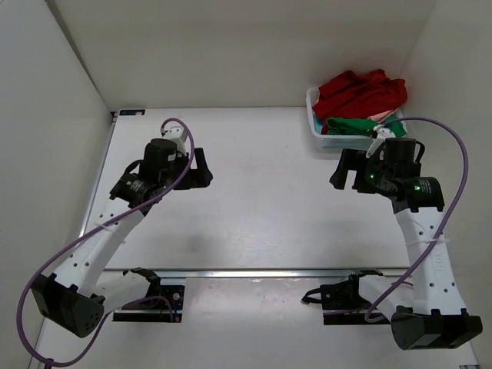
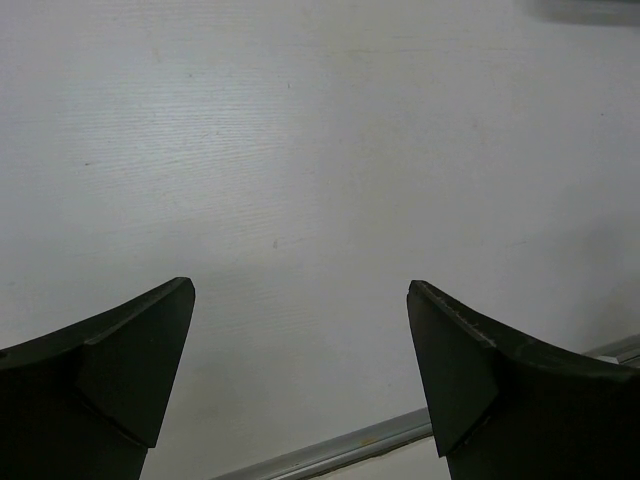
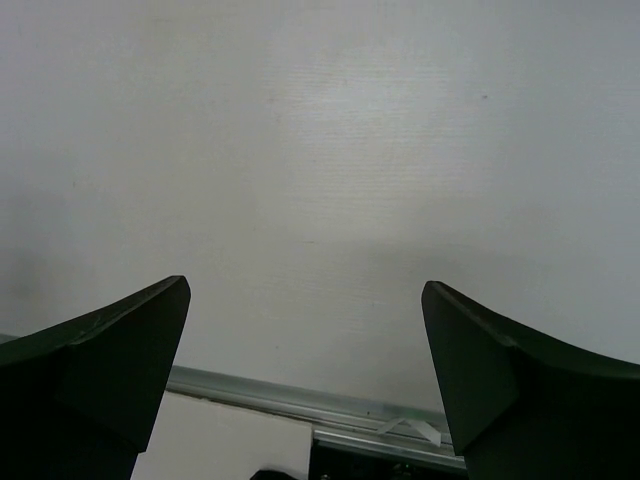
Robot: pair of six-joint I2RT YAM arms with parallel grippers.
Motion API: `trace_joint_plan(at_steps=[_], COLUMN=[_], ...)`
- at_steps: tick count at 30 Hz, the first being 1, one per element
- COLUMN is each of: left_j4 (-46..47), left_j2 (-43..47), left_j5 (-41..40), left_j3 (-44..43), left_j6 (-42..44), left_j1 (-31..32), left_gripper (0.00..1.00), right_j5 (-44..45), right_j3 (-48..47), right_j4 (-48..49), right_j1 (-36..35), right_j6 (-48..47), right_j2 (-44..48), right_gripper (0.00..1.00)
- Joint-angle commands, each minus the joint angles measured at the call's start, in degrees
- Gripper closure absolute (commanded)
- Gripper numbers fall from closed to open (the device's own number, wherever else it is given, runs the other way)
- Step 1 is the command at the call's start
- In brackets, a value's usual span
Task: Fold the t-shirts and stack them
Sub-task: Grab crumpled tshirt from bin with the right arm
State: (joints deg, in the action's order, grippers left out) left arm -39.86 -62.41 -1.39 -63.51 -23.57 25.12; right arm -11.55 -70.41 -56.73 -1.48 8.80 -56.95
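Dark red t-shirt point(image 1: 360, 91) sits heaped over the green t-shirt point(image 1: 350, 125) and salmon pink t-shirt point(image 1: 382, 117) in the white lattice basket point(image 1: 319, 132) at the far right, nothing folded yet. My right gripper point(image 1: 347, 171) hovers nearby, spread and empty, probably ready to reach in. The left gripper point(image 1: 201, 167) is spread too, over bare table point(image 1: 261, 207). Only the overhead view shows the shirts; the wrist views show just tabletop.

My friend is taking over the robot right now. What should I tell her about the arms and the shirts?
Left gripper: jaws open, empty, over the bare table.
Right gripper: jaws open, empty, just in front of the basket.
Shirts: the dark red shirt, green shirt and pink shirt are heaped in the basket, far right.
Done: nothing folded yet.
Left: take each out, fold, stack.
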Motion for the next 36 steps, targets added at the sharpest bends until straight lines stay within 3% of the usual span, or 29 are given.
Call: trace_joint_plan(at_steps=[1,6,11,12,13,14,17,21,23,28,32,36], left_j4=[1.3,-0.9,-4.3,-4.4,-4.2,-4.3,-5.5,-7.2,-7.3,-4.4,-4.8,-4.6], left_j2=[-0.4,-2.3,-3.3,-3.1,-2.8,-2.7,-3.2,-4.2,-3.9,-1.7,-1.8,-1.2], left_j5=[1.0,1.2,1.1,1.4,1.2,1.0,-0.4,0.2,0.3,-0.2,-0.7,-0.9], left_j3=[-3.7,-6.5,-9.5,-9.2,-9.3,-9.0,-9.3,-8.4,-8.1,-5.2,-4.1,-1.1], left_j6=[-0.5,1.8,3.0,2.9,2.6,3.2,2.7,2.0,1.7,-0.2,-1.2,-2.0], left_j1=[0.4,1.8,1.6,1.3,1.2,1.6,1.9,0.6,0.0,-0.5,-1.0,-1.8], left_gripper=[0.01,0.01,0.01,0.01,0.02,0.01,0.01,0.02,0.02,0.01,0.02,0.02], right_j5=[0.6,3.8,2.3,0.7,-2.0,-2.0,2.6,7.7,6.4,7.9,10.6,11.1], right_j3=[-2.7,-9.6,-18.8,-21.4,-22.7,-26.1,-41.3,-59.9,-60.9,-63.6,-70.5,-70.7], right_j4=[8.3,17.5,27.4,29.9,32.2,32.7,28.7,24.5,27.3,33.3,32.6,33.4], right_j1=[0.9,1.4,3.1,3.9,5.5,5.8,5.8,6.7,7.9,10.0,9.8,10.6], right_j6=[-0.7,0.3,3.5,4.6,7.0,8.9,6.9,2.4,3.3,3.7,1.1,1.2], right_j2=[-0.3,-9.1,-24.7,-26.4,-31.0,-35.5,-48.4,-63.3,-66.5,-75.7,-84.1,-89.4], right_gripper=[0.01,0.01,0.01,0.12,0.68,1.0,1.0,0.43,0.31,0.3,0.27,0.24])
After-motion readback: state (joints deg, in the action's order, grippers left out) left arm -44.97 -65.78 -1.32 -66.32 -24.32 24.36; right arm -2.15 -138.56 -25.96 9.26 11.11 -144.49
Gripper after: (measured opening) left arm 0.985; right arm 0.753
